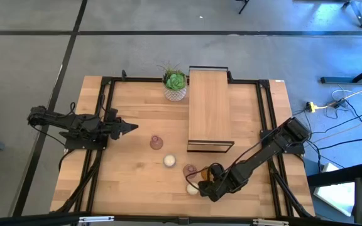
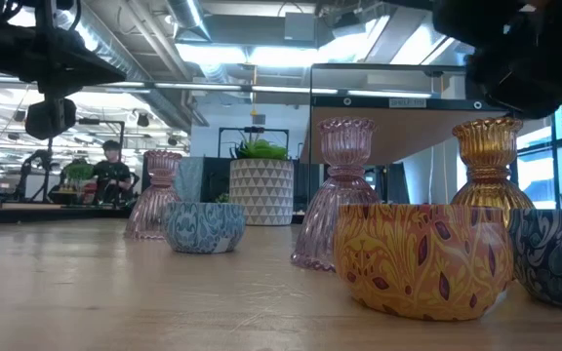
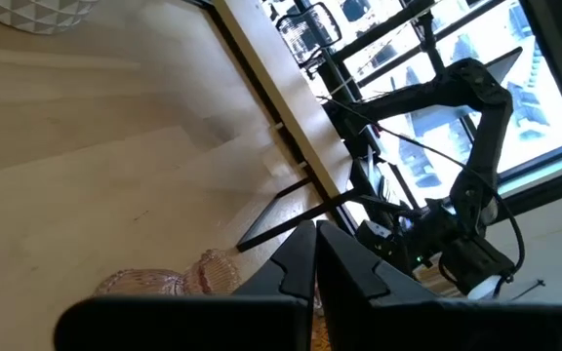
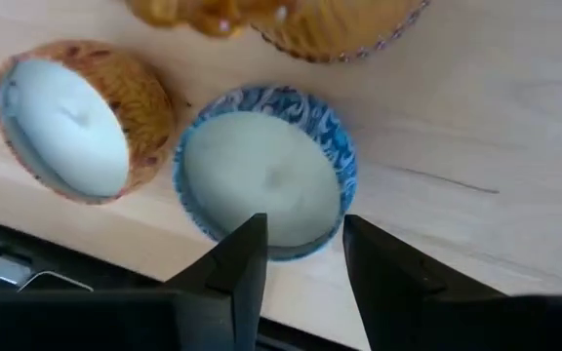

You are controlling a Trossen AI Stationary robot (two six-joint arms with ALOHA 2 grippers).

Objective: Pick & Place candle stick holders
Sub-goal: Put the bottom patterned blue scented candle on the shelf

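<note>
Wooden table (image 1: 137,182) seen from above, read left to right. Left gripper (image 1: 132,128) waits with its jaws closed and empty, just beside the pink glass holder (image 1: 156,142). Nearer the front edge stand a cream-white bowl holder (image 1: 169,161) and a brownish-pink glass holder (image 1: 189,169). Right gripper (image 4: 301,255) hangs over the blue-patterned bowl holder (image 4: 266,168), fingers parted on either side of its near rim; whether they touch it cannot be told. An orange-patterned bowl holder (image 4: 78,115) stands just beside it, an amber glass holder (image 4: 291,21) close behind. Judged risks: a descending finger may catch the rim and tip the bowl, nudge the orange one toward the table edge, or topple the narrow-necked amber piece.
</note>
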